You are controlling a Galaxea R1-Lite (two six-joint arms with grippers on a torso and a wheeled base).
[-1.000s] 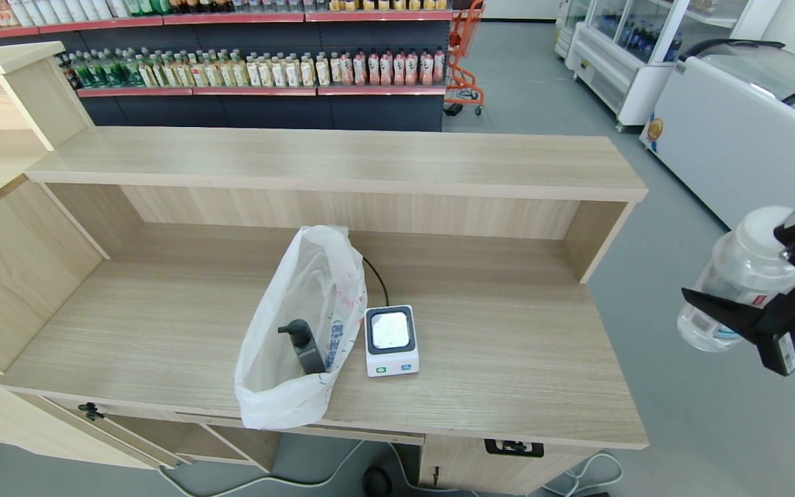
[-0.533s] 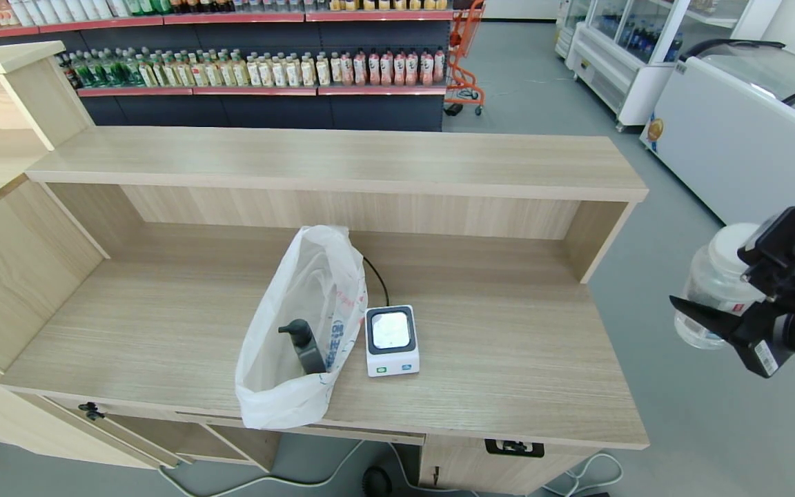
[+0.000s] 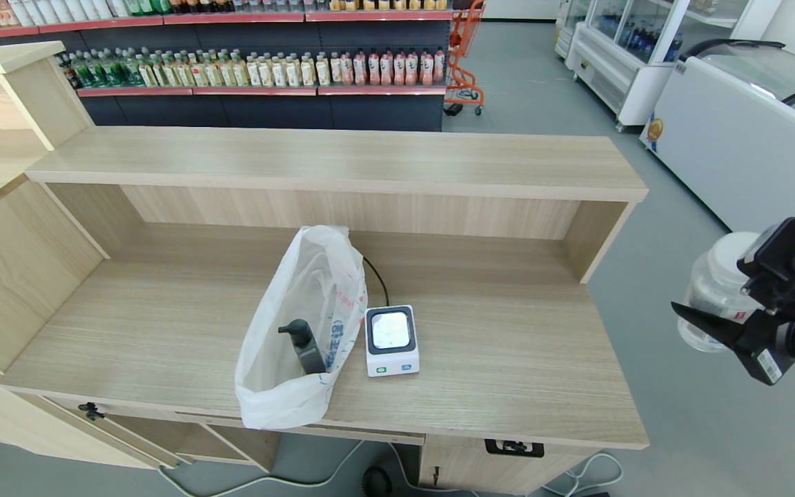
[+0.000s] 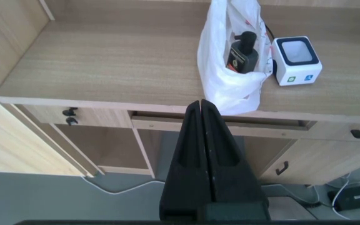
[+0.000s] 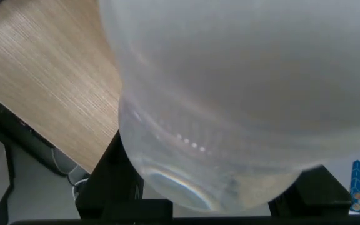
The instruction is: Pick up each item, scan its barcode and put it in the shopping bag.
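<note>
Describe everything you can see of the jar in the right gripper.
The jar is clear and plastic-looking, with a wide white lid and a pale label bearing a red patch. It hangs tilted in the air, lid uppermost, beyond the right end of the counter and above the floor. The right gripper is shut on its body, clamping it from both sides; nothing else touches it. Whether it holds anything cannot be told.
</note>
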